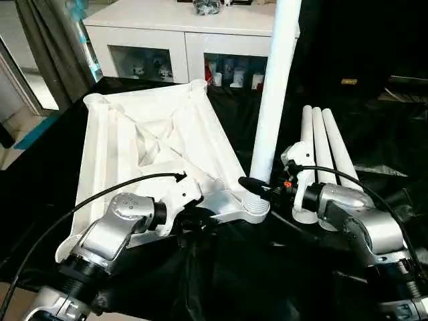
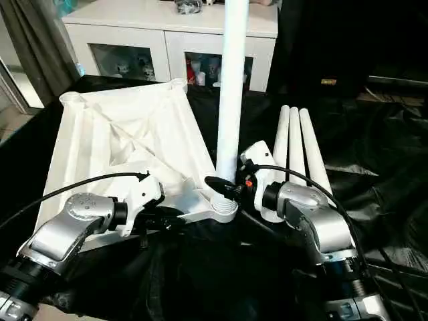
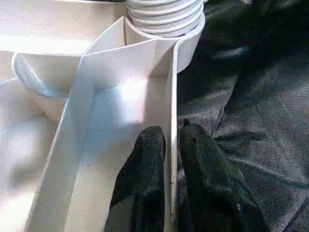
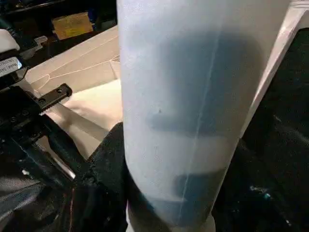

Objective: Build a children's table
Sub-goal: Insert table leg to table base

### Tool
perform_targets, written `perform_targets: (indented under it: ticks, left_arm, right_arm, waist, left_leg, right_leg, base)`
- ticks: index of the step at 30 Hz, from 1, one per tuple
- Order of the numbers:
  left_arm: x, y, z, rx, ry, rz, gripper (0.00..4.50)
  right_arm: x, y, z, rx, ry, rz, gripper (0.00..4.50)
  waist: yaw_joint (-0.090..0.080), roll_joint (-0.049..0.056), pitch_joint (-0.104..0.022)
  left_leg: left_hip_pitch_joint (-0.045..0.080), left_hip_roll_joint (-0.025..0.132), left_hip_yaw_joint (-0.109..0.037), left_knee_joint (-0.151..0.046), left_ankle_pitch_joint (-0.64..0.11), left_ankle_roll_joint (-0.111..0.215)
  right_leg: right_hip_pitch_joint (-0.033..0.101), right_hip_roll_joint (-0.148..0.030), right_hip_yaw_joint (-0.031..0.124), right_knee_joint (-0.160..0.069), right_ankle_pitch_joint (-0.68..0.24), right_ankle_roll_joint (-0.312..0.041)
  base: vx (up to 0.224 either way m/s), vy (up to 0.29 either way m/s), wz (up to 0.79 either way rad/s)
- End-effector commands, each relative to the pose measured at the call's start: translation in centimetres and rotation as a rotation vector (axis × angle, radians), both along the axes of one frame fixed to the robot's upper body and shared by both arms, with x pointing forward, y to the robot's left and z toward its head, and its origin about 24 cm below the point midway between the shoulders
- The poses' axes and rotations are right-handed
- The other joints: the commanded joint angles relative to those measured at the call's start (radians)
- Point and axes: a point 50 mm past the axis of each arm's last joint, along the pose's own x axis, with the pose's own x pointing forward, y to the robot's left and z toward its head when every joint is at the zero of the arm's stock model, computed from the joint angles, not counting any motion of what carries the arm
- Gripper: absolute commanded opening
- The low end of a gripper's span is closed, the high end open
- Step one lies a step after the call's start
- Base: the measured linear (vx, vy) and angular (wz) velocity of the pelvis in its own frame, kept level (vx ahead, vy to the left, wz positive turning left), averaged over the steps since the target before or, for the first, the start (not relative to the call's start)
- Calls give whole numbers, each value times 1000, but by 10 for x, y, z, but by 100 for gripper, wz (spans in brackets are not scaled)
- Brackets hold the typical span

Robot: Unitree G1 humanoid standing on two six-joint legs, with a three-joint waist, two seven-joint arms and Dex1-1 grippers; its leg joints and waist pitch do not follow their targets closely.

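**Bright daylight, soft wrist views**

Daylight from the window side washes the white tabletop (image 1: 144, 144) almost featureless. The black worktop cloth (image 2: 374, 154) shows faint sheen. In the right wrist view the close leg (image 4: 188, 111) is blurred and shadowed.

The tabletop (image 1: 154, 144) is plain white with no pattern, as are the upright leg (image 1: 274, 100) and the three loose legs (image 1: 324, 157). The desk (image 1: 374, 134) is draped in glossy black cloth. The forearms (image 1: 110, 234) are silver, their pincer fingers (image 3: 145, 179) black. The cabinet (image 1: 180, 27) is white, the curtain (image 1: 50, 47) grey-brown.
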Motion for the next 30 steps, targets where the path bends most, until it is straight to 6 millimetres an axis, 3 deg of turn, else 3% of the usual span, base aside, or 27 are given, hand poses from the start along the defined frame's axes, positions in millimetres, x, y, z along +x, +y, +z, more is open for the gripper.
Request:
perform_targets:
  ticks: [1, 2, 6, 7, 9, 10, 12, 19, 22, 28, 29, 30]
  left_arm:
    - [5, 4, 0, 30, -9, 21, 81]
    - [6, 4, 0, 29, -10, 22, 52]
    - [8, 2, 1, 17, -21, 30, 42]
    - [8, 1, 1, 17, -21, 30, 14]
    - [9, 0, 1, 8, -14, 28, 2]
    - [9, 0, 0, 7, -11, 28, 3]
    - [8, -1, -2, 19, -4, 17, 1]
    - [4, 3, -7, 91, -16, -35, 0]
    - [5, 1, -1, 90, -27, -48, 0]
    - [7, 0, 2, 97, -43, -55, 0]
    - [7, 0, 3, 98, -47, -52, 0]
    - [8, 0, 3, 98, -49, -51, 0]
  right_arm:
    - [-4, 0, -12, -31, 51, -4, 188]
    - [-4, 0, -12, -31, 51, -4, 188]
    - [-4, 0, -13, -30, 51, -5, 188]
    - [-4, 0, -13, -30, 51, -5, 188]
    - [-4, 1, -13, -29, 51, -2, 188]
    - [-4, 1, -13, -30, 52, 0, 188]
    - [-4, 2, -13, -31, 52, 2, 188]
    - [-5, 3, -13, -44, 60, 34, 188]
    - [-7, 5, -13, -61, 90, 82, 188]
    - [-4, 5, -9, -24, 99, 71, 188]
    - [-3, 3, -9, -16, 99, 58, 188]
    - [-3, 2, -9, -11, 100, 51, 188]
  waist:
    - [4, -3, -55]
    - [5, -3, -55]
    - [6, -3, -53]
    - [7, -3, -53]
    - [7, -4, -53]
    - [10, 13, -53]
    - [7, 3, -53]
    - [6, 4, -53]
    - [5, -2, -53]
    - [7, 0, -54]
    - [7, -8, -53]
    - [8, -5, -54]
  left_leg:
    - [22, 59, -21, -83, -204, 7]
    - [22, 59, -21, -84, -210, 4]
    - [23, 60, -21, -85, -224, -2]
    - [22, 60, -22, -86, -228, -5]
    - [22, 60, -22, -88, -232, -8]
    - [23, 60, -25, -88, -239, -14]
    - [22, 60, -24, -89, -247, -16]
    - [22, 61, -25, -90, -247, -15]
    - [21, 61, -23, -89, -235, -9]
    - [20, 61, -22, -87, -204, 4]
    - [20, 61, -21, -87, -209, 4]
    - [20, 60, -22, -87, -210, 4]
  right_leg:
    - [24, -50, 26, -76, -39, -279]
    - [23, -50, 26, -77, -49, -278]
    - [22, -51, 27, -79, -73, -272]
    - [22, -51, 27, -80, -79, -270]
    - [21, -51, 27, -80, -87, -266]
    - [20, -53, 27, -79, -92, -265]
    - [21, -51, 27, -81, -89, -261]
    - [21, -51, 27, -81, -80, -260]
    - [22, -51, 26, -81, -68, -264]
    - [22, -51, 26, -77, -40, -274]
    - [23, -52, 26, -79, -47, -274]
    - [23, -53, 27, -78, -55, -275]
  base:
    - [0, 0, 0]
    - [0, 0, 0]
    - [0, 0, 0]
    - [0, 0, 0]
    - [0, 0, 0]
    - [0, 0, 0]
    - [0, 0, 0]
    - [0, 0, 0]
    - [0, 0, 0]
    - [0, 0, 0]
    - [0, 0, 0]
    - [0, 0, 0]
